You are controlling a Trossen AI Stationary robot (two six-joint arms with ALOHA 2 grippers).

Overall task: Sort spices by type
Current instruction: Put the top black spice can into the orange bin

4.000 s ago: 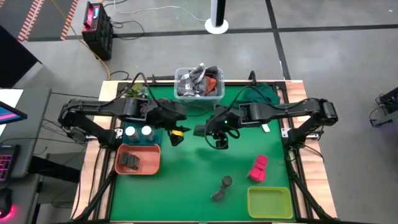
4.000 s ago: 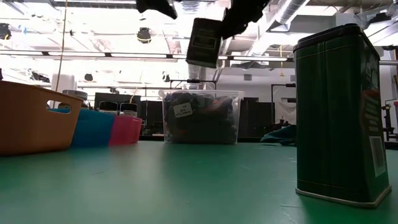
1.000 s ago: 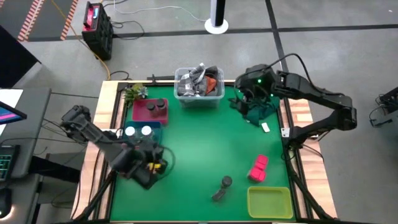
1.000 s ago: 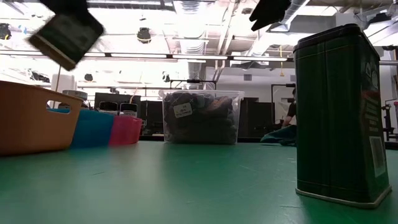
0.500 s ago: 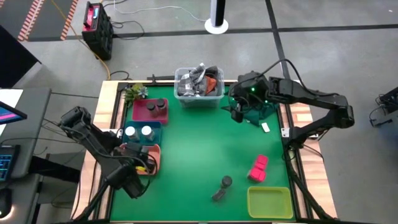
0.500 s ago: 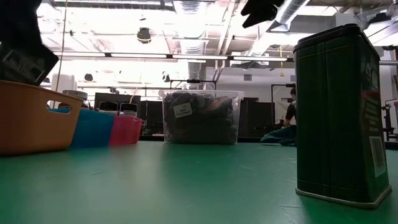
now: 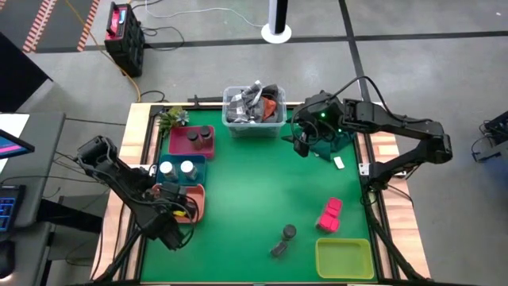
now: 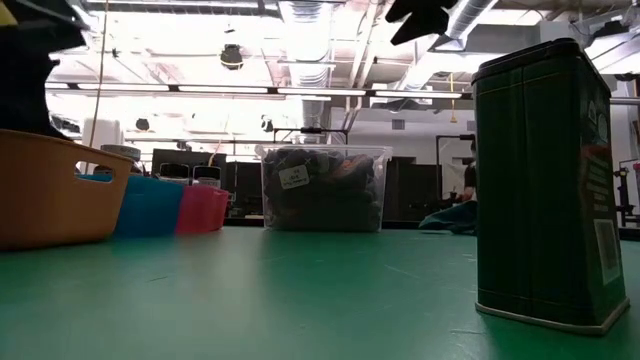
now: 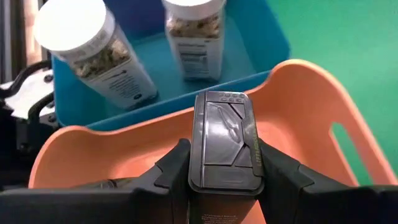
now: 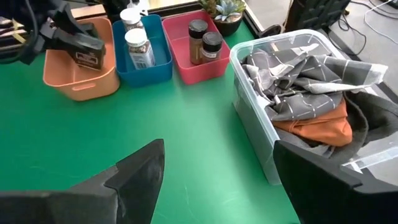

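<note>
My left gripper (image 9: 225, 180) is shut on a dark grey boxy tin (image 9: 225, 140) over the orange tray (image 9: 311, 118). The right wrist view shows the same tin (image 10: 84, 43) above that tray (image 10: 78, 78). Two white-topped jars (image 7: 176, 168) stand in the blue tray, and two dark jars (image 7: 199, 135) in the red tray. A dark jar (image 7: 290, 232), another tin (image 7: 278, 249) and two pink blocks (image 7: 329, 214) rest on the green mat. My right gripper (image 10: 217, 180) hangs open, high near the clear bin (image 7: 254, 110). My left gripper pinches the tin between its two fingers (image 9: 177, 168), one on each opposite side wall just below the lid end (image 9: 225, 106). The tin is tilted over the orange tray's inside. Whether its lower end touches the tray floor cannot be told.
A yellow tray (image 7: 343, 258) sits at the near right corner. A dark cloth (image 7: 333, 131) lies at the far right, a small plant (image 7: 171, 117) at the far left. The tall tin (image 8: 545, 180) fills the low view's right. Open mat lies mid-table.
My left gripper has carried the tin toward the table's left edge and down over the orange tray; in the low view the tin dropped out of sight behind the tray's wall. My right gripper has shifted slightly right and farther away, rising and opening wider.
</note>
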